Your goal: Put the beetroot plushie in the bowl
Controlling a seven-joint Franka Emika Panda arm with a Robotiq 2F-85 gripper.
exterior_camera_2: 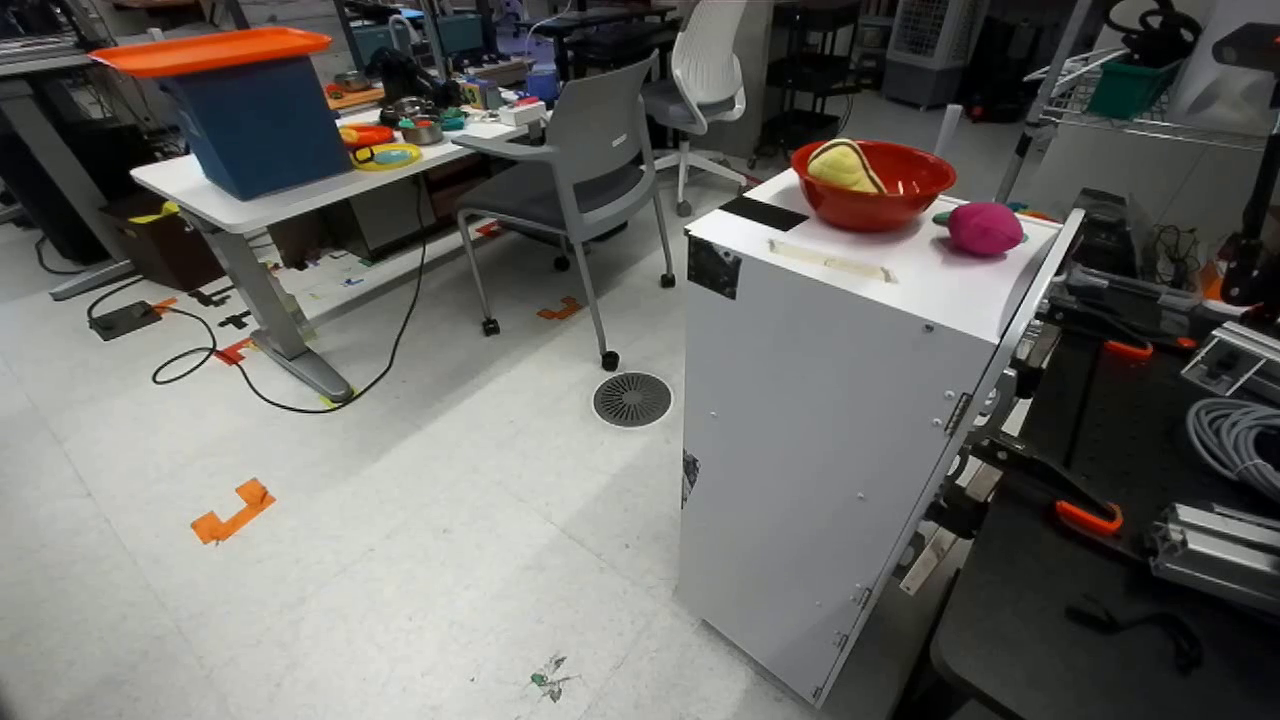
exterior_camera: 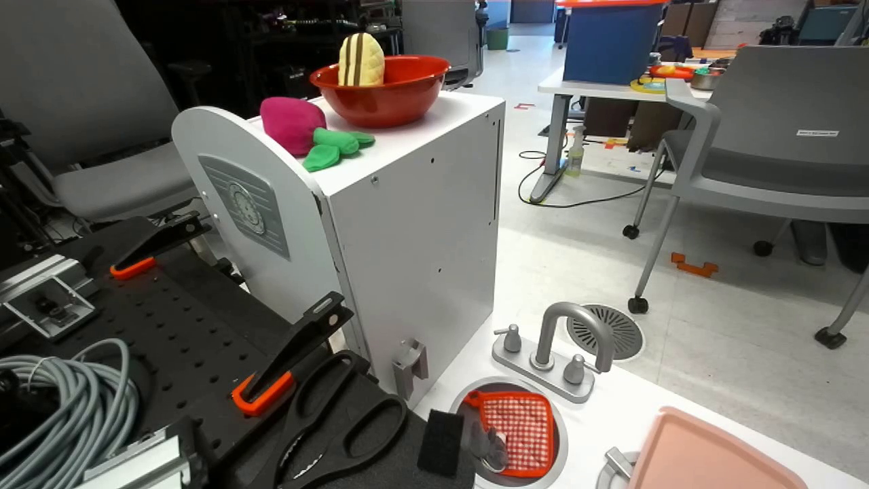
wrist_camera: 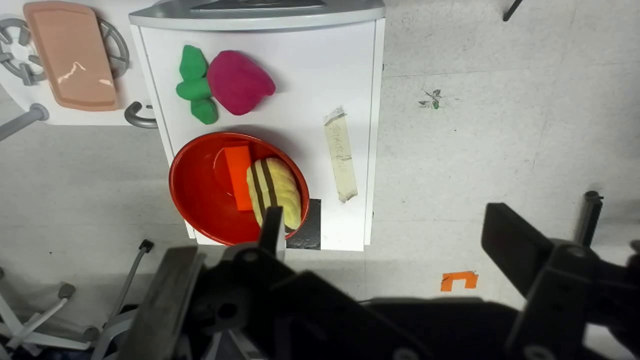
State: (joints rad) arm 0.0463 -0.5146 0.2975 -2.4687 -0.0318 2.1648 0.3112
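The magenta beetroot plushie (exterior_camera: 292,125) lies on top of the white cabinet (exterior_camera: 421,217), its green leaves resting on the cabinet top. It also shows in an exterior view (exterior_camera_2: 985,230) and in the wrist view (wrist_camera: 240,82). The red bowl (exterior_camera: 394,105) stands beside it on the same top, also visible in an exterior view (exterior_camera_2: 870,210) and the wrist view (wrist_camera: 195,187). The plushie is outside the bowl. My gripper (wrist_camera: 385,212) is wide open with nothing between its fingers. In the wrist view its left finger overlaps the bowl's edge. The gripper is out of both exterior views.
A yellow striped plush (wrist_camera: 277,192) and an orange block (wrist_camera: 239,177) lie in the bowl. A curved panel (exterior_camera: 237,183) rises along one cabinet edge near the plushie. A faucet (exterior_camera: 577,326) and pink tray (exterior_camera: 713,451) sit on the lower counter. Grey chairs stand around.
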